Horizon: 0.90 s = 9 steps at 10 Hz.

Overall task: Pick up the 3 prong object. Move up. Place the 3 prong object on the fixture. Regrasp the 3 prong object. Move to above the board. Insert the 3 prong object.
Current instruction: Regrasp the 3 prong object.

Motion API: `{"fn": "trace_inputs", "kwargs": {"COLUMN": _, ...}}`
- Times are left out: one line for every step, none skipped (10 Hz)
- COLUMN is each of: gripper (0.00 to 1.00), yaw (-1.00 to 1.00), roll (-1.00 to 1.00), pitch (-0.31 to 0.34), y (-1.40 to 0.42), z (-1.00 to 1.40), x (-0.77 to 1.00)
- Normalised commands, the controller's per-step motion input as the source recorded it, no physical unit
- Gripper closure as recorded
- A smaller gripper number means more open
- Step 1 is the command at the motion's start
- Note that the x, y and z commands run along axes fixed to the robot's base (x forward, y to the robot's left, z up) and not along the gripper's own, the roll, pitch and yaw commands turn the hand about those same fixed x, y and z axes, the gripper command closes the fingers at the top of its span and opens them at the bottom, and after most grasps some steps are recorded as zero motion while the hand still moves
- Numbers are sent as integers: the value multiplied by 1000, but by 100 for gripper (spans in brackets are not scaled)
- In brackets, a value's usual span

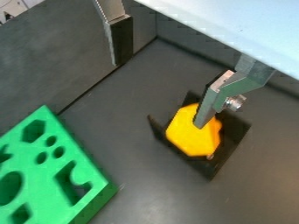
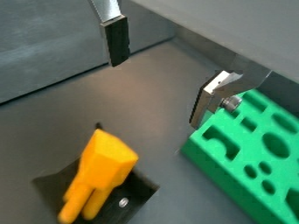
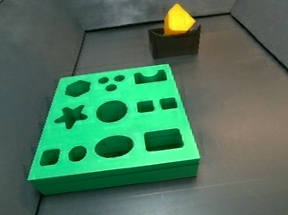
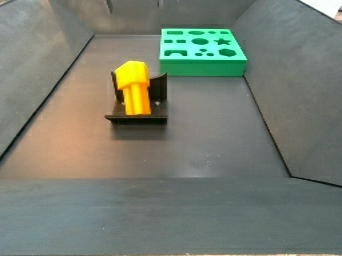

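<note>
3 prong object (image 4: 132, 84) on fixture (image 4: 138, 112), board (image 4: 202, 51) behind (gripper (image 2: 163, 74) spread, empty)

No text, label, brand, number or sign can be read anywhere. The board (image 3: 113, 127), the 3 prong object (image 4: 132, 82), the fixture (image 4: 138, 108) and the gripper (image 2: 163, 70) look unmarked, though fine print might be lost at this resolution.

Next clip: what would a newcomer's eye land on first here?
The bright green board, full of shaped cut-outs, lies flat on the dark floor. Apart from it, the orange-yellow 3 prong object leans on the dark fixture. In both wrist views the gripper hangs open above the floor, holding nothing.
</note>
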Motion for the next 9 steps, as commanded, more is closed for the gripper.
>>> {"fn": "trace_inputs", "kwargs": {"gripper": 0, "yaw": 26, "roll": 1000, "pitch": -3, "y": -20, "z": 3, "x": -26}}
{"fn": "trace_inputs", "kwargs": {"gripper": 0, "yaw": 27, "roll": 1000, "pitch": -9, "y": -19, "z": 1, "x": -22}}
{"fn": "trace_inputs", "kwargs": {"gripper": 0, "yaw": 28, "roll": 1000, "pitch": -10, "y": -18, "z": 1, "x": -23}}
{"fn": "trace_inputs", "kwargs": {"gripper": 0, "yaw": 29, "roll": 1000, "pitch": -10, "y": -19, "z": 7, "x": -21}}
{"fn": "trace_inputs", "kwargs": {"gripper": 0, "yaw": 31, "roll": 1000, "pitch": -6, "y": -17, "z": 13, "x": -14}}
{"fn": "trace_inputs", "kwargs": {"gripper": 0, "yaw": 32, "roll": 1000, "pitch": -4, "y": -21, "z": 9, "x": -3}}
{"fn": "trace_inputs", "kwargs": {"gripper": 0, "yaw": 34, "roll": 1000, "pitch": 2, "y": -19, "z": -3, "x": 9}}
{"fn": "trace_inputs", "kwargs": {"gripper": 0, "yaw": 35, "roll": 1000, "pitch": 8, "y": -21, "z": -15, "x": 24}}
{"fn": "trace_inputs", "kwargs": {"gripper": 0, "yaw": 39, "roll": 1000, "pitch": 19, "y": -25, "z": -15, "x": 38}}
